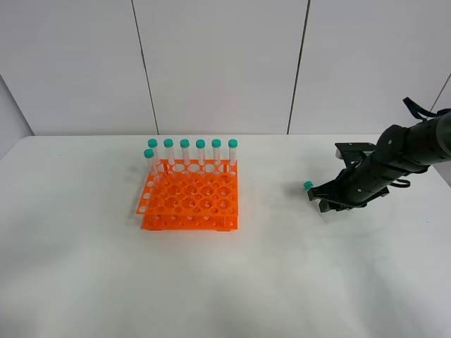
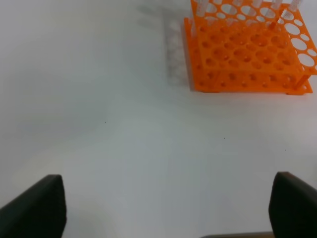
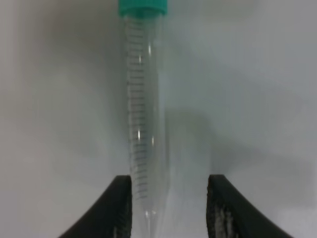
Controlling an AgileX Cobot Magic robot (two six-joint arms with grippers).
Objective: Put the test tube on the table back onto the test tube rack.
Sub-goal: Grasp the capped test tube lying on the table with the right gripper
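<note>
Lying flat: clear test tube (image 3: 143, 109), teal cap, graduations.
Right gripper (image 3: 169, 191) spread around its tip; left gripper (image 2: 168, 203) spread too.

1. A laboratory-style robot test bench is indicated.
2. A bright orange test tube rack (image 1: 190, 201) is seen at about 11 o'clock from the middle of a plain white table (image 1: 84, 282). Teal-capped tubes (image 1: 184, 151) are stood upright in it along its far side.
3. A clear test tube (image 3: 143, 114) printed with graduation marks is shown in the right wrist view.
4. A black robot arm (image 1: 402, 155) is seen at about 2 o'clock.
5. Bare pale wall panels (image 1: 218, 63) with dark seams are seen at 12 o'clock.
</note>
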